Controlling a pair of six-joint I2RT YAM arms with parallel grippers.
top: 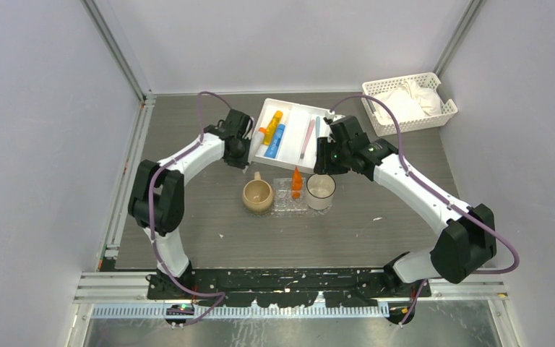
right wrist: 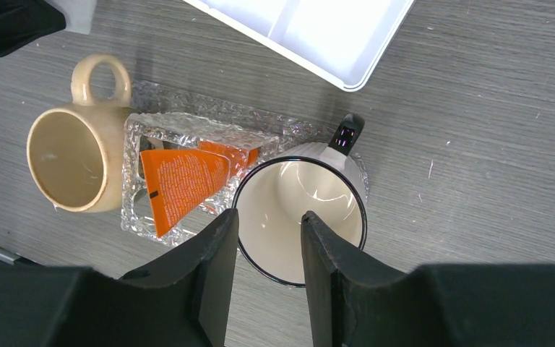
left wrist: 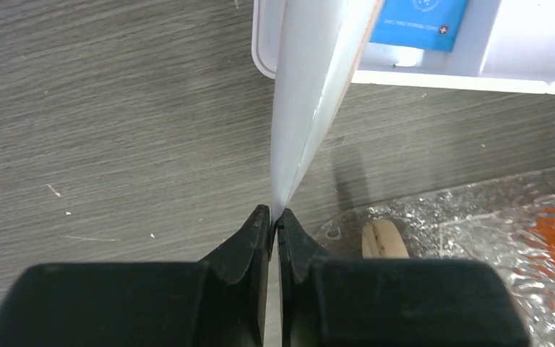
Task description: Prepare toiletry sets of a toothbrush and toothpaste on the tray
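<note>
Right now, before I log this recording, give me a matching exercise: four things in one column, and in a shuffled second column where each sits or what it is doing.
Things:
1. orange tube
2. blue tube
3. beige mug
4. left claw

Places or states:
A. lying in the white compartment tray
B. lying on the clear tray
C. shut on the flat end of a white tube
D. standing on the left end of the clear tray

Pairs: 1-B, 2-A, 3-D, 4-C
</note>
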